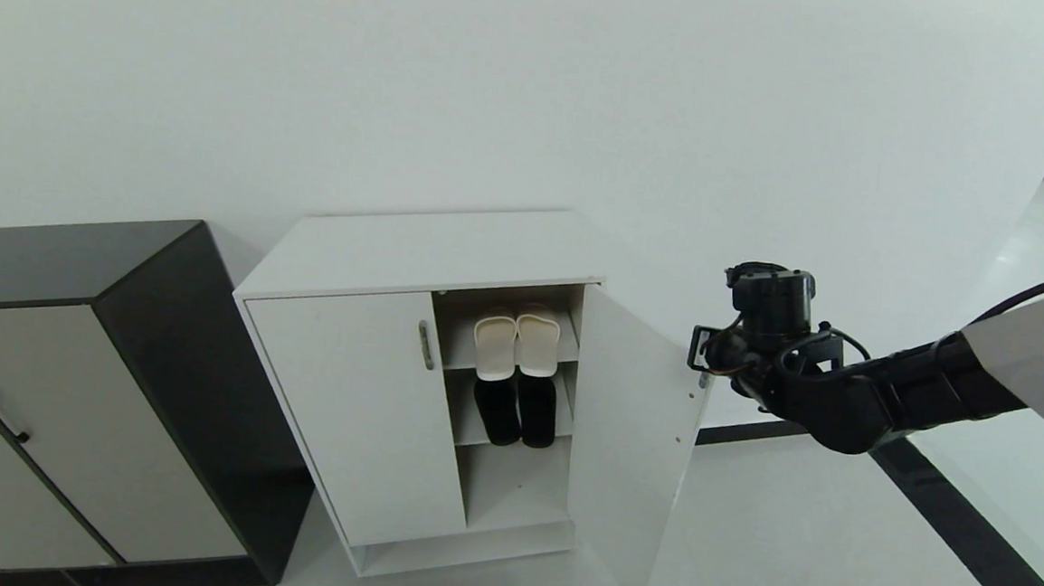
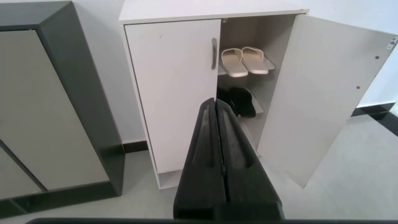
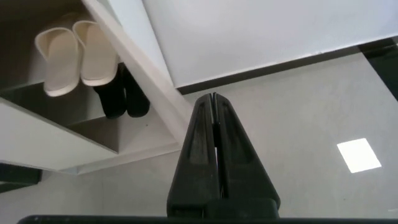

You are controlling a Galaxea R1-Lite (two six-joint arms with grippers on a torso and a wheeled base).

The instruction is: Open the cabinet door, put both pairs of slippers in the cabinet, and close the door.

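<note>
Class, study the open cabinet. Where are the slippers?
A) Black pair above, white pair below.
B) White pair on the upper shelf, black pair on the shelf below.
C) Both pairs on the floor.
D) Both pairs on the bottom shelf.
B: the white slippers lie on the upper shelf of the cabinet, the black slippers just below.

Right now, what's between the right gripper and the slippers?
Only the open white cabinet door separates the right gripper from the white slippers and black slippers; head view.

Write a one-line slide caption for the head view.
White cabinet with right door open, white slippers shelved above black slippers, right gripper beside the door's outer edge.
</note>
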